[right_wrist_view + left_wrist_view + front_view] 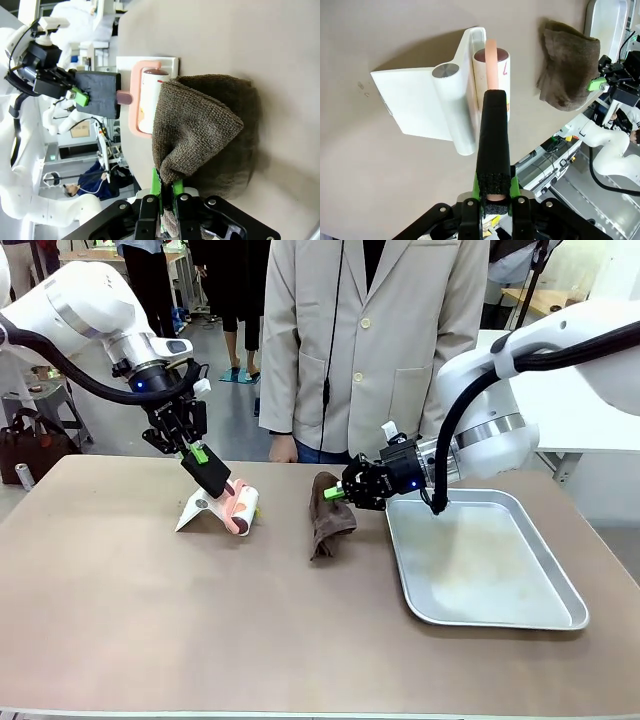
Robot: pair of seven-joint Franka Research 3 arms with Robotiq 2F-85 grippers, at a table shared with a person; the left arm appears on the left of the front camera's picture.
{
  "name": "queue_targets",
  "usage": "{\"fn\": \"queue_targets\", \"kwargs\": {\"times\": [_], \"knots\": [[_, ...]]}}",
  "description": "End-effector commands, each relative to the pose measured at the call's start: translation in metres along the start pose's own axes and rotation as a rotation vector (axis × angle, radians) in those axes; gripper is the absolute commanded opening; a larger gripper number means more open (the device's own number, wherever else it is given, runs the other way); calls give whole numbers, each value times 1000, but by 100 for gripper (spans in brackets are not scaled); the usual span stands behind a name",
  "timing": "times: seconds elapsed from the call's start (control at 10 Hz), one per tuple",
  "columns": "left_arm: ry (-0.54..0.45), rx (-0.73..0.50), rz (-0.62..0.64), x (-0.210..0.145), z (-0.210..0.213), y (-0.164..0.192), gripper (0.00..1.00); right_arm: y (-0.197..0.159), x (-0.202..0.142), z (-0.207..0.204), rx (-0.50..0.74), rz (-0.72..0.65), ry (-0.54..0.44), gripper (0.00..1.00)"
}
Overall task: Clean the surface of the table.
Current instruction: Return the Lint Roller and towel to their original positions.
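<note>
Front view: table (150, 620) rigid, matte, needs no grasping. Left gripper (197, 453) clamps lint roller (240, 508) handle; right gripper (337, 493), beside tray (560, 570), pinches soft brown cloth (328, 520) corner.

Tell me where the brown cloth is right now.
In the front view the brown cloth hangs near the middle of the table, pinched by the right gripper, between the lint roller on its left and the metal tray on its right.
</note>
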State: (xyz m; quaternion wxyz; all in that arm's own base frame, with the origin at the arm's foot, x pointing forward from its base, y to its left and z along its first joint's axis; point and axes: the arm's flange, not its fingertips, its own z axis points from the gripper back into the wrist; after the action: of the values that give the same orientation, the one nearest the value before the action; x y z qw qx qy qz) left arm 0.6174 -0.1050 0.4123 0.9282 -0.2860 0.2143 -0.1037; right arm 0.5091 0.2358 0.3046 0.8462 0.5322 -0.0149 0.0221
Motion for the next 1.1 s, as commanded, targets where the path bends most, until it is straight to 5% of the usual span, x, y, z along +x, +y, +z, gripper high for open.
{"fn": "queue_targets", "kwargs": {"times": [0.0,1.0], "knots": [[-34,12,-9,-2,-2,3,22,-1,-1,4,24,-17,-4,10],[-77,-58,-51,-10,0,4,22,-3,0,5,20,-32,-3,10]]}}
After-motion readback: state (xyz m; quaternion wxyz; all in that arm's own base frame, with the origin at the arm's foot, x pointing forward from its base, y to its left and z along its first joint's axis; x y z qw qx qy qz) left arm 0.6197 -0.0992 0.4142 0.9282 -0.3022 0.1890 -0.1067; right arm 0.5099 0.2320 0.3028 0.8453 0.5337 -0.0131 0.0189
